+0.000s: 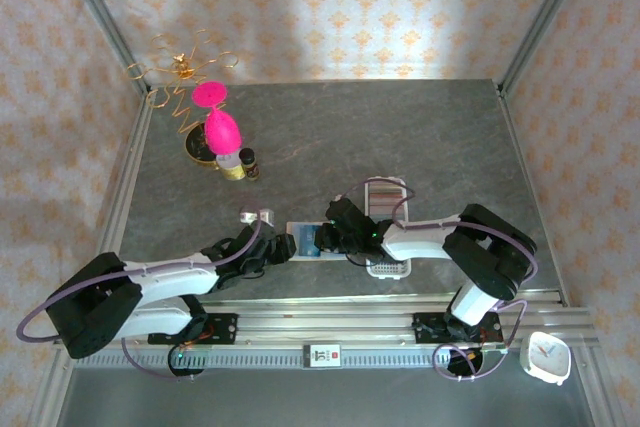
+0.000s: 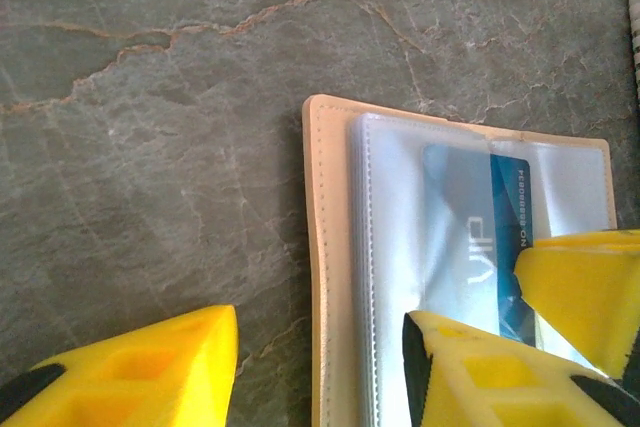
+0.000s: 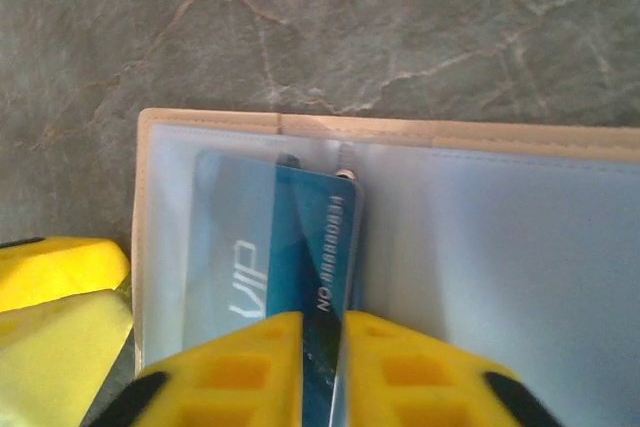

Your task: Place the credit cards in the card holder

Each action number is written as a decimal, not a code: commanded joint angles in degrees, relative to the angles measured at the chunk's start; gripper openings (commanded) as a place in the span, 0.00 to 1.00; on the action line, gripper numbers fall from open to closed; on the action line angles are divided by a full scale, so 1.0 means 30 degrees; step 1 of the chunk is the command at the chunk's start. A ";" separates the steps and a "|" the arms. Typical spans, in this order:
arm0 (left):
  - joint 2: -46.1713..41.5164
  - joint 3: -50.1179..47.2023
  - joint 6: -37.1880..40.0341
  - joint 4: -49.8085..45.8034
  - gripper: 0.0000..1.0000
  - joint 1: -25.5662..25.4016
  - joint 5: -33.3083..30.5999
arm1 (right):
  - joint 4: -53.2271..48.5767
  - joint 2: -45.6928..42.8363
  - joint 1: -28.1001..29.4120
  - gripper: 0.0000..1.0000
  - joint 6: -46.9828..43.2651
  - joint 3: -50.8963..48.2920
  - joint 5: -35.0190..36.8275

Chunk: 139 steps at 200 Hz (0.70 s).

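One blue credit card [image 3: 300, 237] printed "VIP", lying partway under the clear plastic sleeve of the tan card holder [image 3: 480, 134], centre-left in the right wrist view. Holder spread open flat on the grey marbled bench [image 2: 150, 147], just below centre of the overhead view, between the two arms.

At the bottom edge of the right wrist view, right fingers [image 3: 250, 372] clenched narrowly, the card's near edge pinched between them. In the left wrist view, left fingers [image 2: 480, 377] partly open: one over bare bench at lower left, the other on the sleeve at lower centre, seemingly pinning the holder down.

Judged step: sliding the card fully into its pocket. Best done with the card flat and square to the pocket mouth. Push gently in line with the sleeve, steady the holder with the left side, and let go only once seated. Likely trouble: a corner snagging on the stitching, or the holder skating across the smooth stone.

Hard to make out: depth of the card in the pocket, blurred by hazy plastic; firm pressure or mere contact from the left finger. Holder's near edge cut off at the bottom of both wrist views. In the overhead view, holder partly covered by the right gripper. White tray [image 1: 388, 268] right of centre, partly under the right arm, contents too small to tell.
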 commanded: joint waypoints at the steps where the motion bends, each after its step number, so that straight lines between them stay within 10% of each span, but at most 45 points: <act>1: 0.0826 -0.0212 -0.0357 -0.0278 0.46 -0.0119 0.0667 | -0.0723 0.0304 0.0105 0.11 -0.0208 0.0391 0.0612; 139: 0.2139 -0.0357 -0.0743 0.1668 0.41 -0.0126 0.2212 | 0.0662 0.1311 0.0958 0.07 0.0546 0.1142 0.0093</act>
